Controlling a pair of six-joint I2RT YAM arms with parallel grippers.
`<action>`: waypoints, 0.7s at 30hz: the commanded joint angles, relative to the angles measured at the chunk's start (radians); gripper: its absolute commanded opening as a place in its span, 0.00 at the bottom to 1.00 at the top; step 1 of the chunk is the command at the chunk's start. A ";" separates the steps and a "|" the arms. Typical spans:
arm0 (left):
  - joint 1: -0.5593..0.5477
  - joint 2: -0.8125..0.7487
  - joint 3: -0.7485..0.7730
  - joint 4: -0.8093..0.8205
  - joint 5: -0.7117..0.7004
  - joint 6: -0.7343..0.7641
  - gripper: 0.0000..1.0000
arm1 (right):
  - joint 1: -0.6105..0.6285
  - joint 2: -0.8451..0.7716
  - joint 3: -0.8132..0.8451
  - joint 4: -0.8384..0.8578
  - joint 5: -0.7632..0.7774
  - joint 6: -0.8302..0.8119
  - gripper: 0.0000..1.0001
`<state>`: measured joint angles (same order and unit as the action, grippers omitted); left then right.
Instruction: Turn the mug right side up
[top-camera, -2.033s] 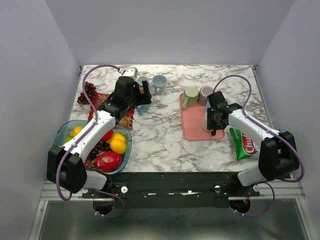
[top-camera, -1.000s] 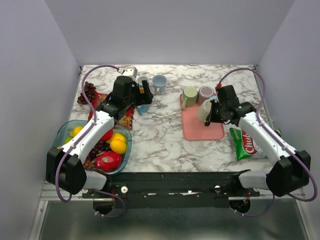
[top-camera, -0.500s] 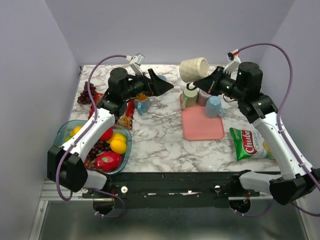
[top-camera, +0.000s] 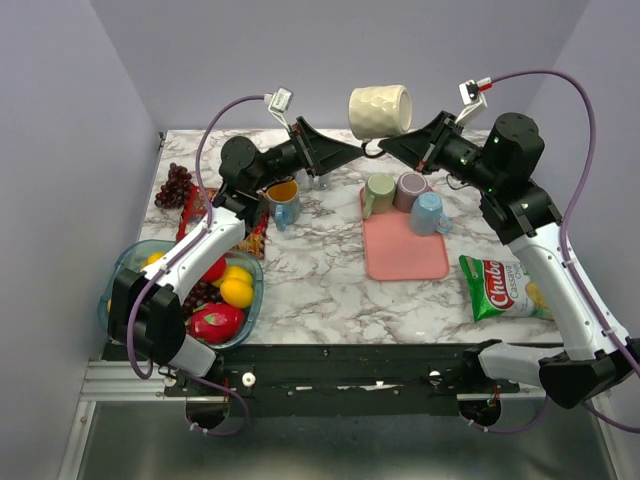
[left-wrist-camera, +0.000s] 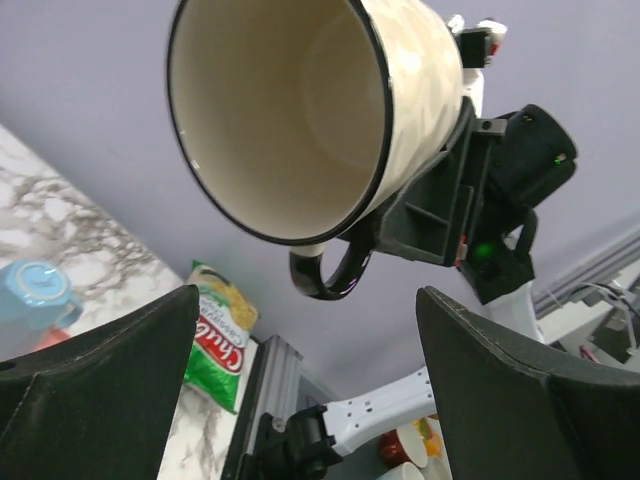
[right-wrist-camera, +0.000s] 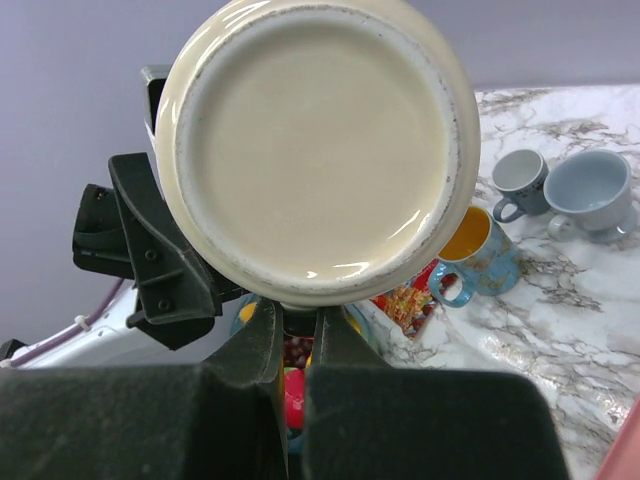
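The mug (top-camera: 380, 110) is held on its side in the air above the far end of the tray (top-camera: 405, 262), its handle pinched by the closed right gripper (right-wrist-camera: 292, 335). Its mouth is faced by the left gripper (top-camera: 345, 150), spread wide and empty, raised left of the tray.

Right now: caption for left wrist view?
Right hand holds cream mug sideways by its handle, mouth toward open left hand.

seven mugs (top-camera: 380, 110), one tray (top-camera: 400, 255), one bowl (top-camera: 125, 262), one chip bag (top-camera: 497, 288)
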<state>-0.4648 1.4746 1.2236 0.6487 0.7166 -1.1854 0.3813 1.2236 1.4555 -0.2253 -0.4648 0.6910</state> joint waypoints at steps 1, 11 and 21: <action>-0.024 0.023 0.037 0.178 0.017 -0.117 0.94 | 0.011 -0.004 0.034 0.142 -0.054 0.038 0.01; -0.055 0.061 0.056 0.238 -0.023 -0.197 0.67 | 0.014 -0.012 0.005 0.193 -0.084 0.056 0.01; -0.058 0.082 0.067 0.265 -0.062 -0.263 0.51 | 0.022 -0.033 -0.067 0.270 -0.113 0.076 0.01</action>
<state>-0.5133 1.5513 1.2678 0.8509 0.6876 -1.4094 0.3935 1.2243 1.4063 -0.0837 -0.5358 0.7547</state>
